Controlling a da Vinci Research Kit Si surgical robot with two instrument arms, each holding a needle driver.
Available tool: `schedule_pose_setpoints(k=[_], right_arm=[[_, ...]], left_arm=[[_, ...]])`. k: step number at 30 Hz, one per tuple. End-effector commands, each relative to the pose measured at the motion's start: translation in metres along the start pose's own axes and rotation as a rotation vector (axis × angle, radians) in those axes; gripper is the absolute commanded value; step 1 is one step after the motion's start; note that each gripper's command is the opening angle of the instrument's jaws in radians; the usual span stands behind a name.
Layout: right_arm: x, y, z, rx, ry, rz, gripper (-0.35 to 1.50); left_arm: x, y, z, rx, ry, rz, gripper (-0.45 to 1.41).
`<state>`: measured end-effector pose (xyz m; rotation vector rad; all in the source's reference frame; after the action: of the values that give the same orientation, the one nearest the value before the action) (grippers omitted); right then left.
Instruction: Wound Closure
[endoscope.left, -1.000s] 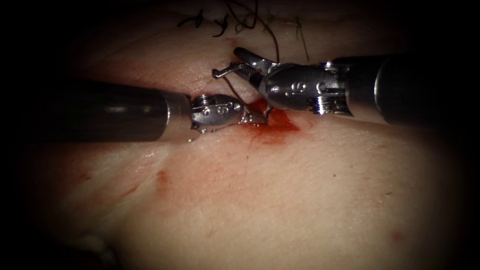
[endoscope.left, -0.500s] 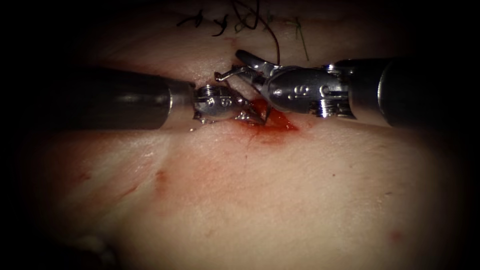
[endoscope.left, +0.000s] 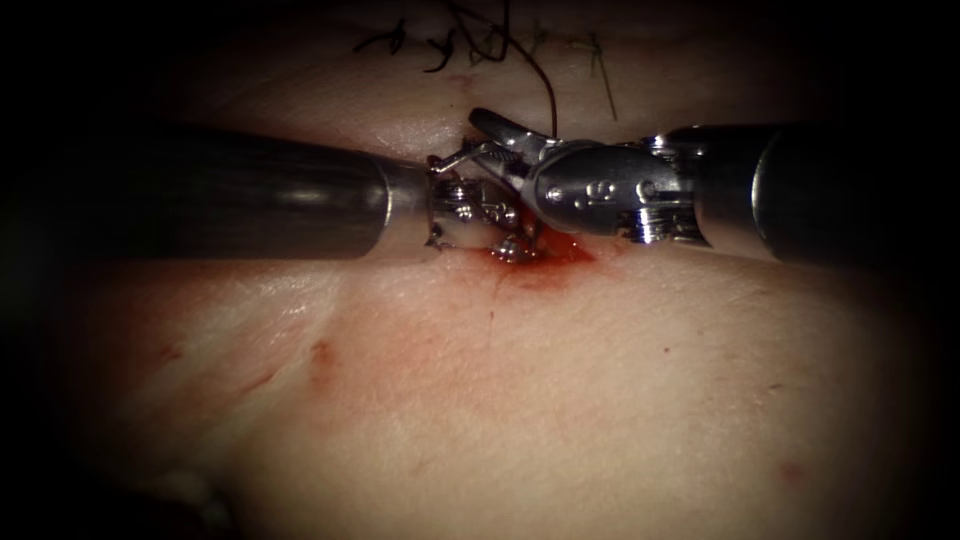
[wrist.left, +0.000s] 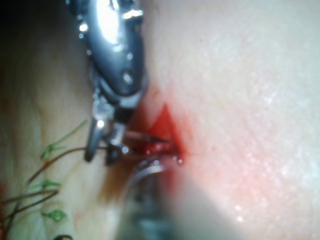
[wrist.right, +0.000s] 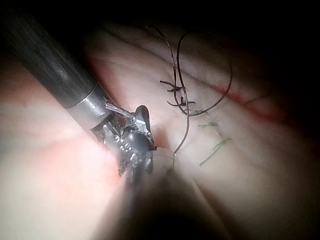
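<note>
Tissue (endoscope.left: 520, 400) underlies the open right tool (endoscope.left: 487, 143) and the needle (endoscope.left: 455, 158), lying crosswise; left tool (endoscope.left: 510, 243) unclear.

Dim, vignetted endoscope view; wrist views blurred, glare-washed.

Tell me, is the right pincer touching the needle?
Touching. In the endoscope view the right pincer is open at the needle, near one end. The left pincer is at the red fluid.
</note>
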<state>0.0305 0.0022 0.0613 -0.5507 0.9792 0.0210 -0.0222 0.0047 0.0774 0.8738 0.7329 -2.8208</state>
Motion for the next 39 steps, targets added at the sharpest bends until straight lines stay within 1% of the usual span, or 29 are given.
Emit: schedule_pose_setpoints(k=[1,6,8,12,16,18,19,20,22,27,31,35,39], right_arm=[[-0.0001,-0.0006,0.0007,0.0,0.002,0.0,-0.35],[-0.0006,-0.0014,0.0012,-0.004,0.004,-0.015,-0.35],[-0.0008,-0.0025,0.0013,-0.005,0.011,-0.031,-0.35],[-0.0007,-0.0031,0.0012,-0.022,0.02,-0.062,-0.35],[-0.0001,-0.0036,0.0015,-0.028,0.026,-0.072,-0.35],[0.0001,-0.0039,0.0017,-0.029,0.023,-0.05,-0.35],[0.0001,-0.0044,0.002,-0.033,0.021,-0.006,-0.35],[0.0001,-0.0047,0.0021,-0.034,0.02,0.004,-0.35],[-0.0001,-0.005,0.0025,-0.034,0.015,0.035,-0.35],[-0.0006,-0.0047,0.0025,-0.053,0.025,0.067,-0.35],[-0.0014,-0.0049,0.0021,-0.1,0.025,0.103,-0.35],[-0.0024,-0.0053,0.0016,-0.097,0.017,0.093,-0.35],[-0.003,-0.0049,0.0012,-0.098,0.007,0.092,-0.35]], left_arm=[[-0.0001,0.0001,0.0004,-0.005,-0.001,0.003,0.42],[-0.0009,0.0008,-0.0006,-0.017,0.0,0.015,0.39],[-0.001,0.001,-0.0006,-0.018,0.0,0.016,0.37],[-0.0008,0.0009,-0.0005,-0.017,-0.003,0.013,0.37],[-0.0007,0.0006,-0.0006,-0.011,0.014,0.014,0.36],[-0.0006,0.0006,-0.0007,-0.011,0.018,0.014,0.36],[-0.0007,0.0005,-0.0011,-0.01,0.028,0.015,0.34],[-0.0007,0.0004,-0.0013,-0.007,0.03,0.015,0.34],[-0.0007,0.0003,-0.0018,0.009,0.035,0.016,0.29],[-0.0009,0.0004,-0.0027,0.021,0.046,0.025,0.27],[-0.0014,0.0009,-0.0035,0.03,0.053,0.021,0.26],[-0.0017,0.0013,-0.0036,0.032,0.054,0.019,0.27],[-0.0016,0.0012,-0.0035,0.033,0.054,0.018,0.27]])
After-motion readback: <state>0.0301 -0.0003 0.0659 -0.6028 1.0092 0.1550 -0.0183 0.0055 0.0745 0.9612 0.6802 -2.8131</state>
